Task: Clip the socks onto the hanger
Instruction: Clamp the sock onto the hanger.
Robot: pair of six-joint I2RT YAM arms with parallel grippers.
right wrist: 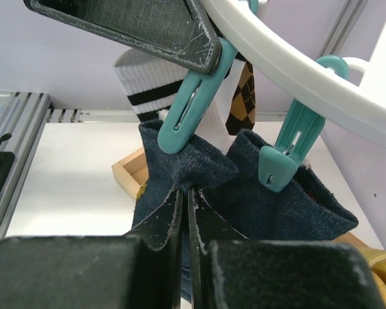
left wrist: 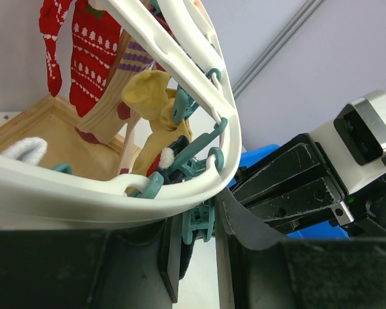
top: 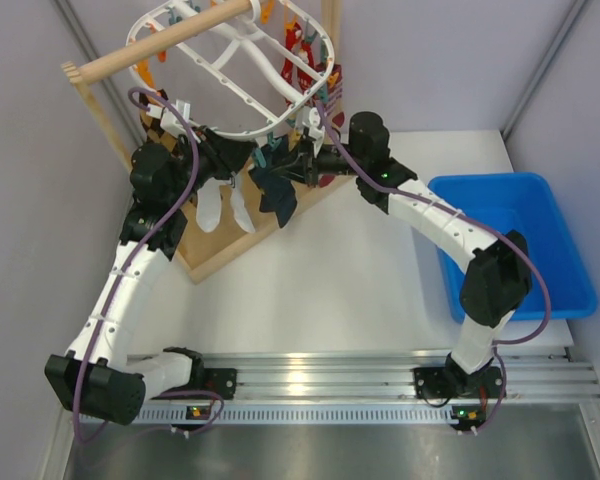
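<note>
White tabletop (top: 330, 280) under rig. R pincer (right wrist: 186, 193) near-shut, pinching navy sock (right wrist: 186, 161) at cuff fold. Sock soft, limp, light; best gripped at bunched cuff edge. Just above, teal clip (right wrist: 183, 109) sat over same cuff, L pincer (left wrist: 198, 222) closed round clip top. Beyond: hanger (right wrist: 289, 58) rim, striped sock (right wrist: 141, 84) hung.

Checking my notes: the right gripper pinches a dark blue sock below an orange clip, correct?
No, the clip is teal, not orange; the right wrist view shows the right gripper pinching the dark blue sock just below it.
</note>
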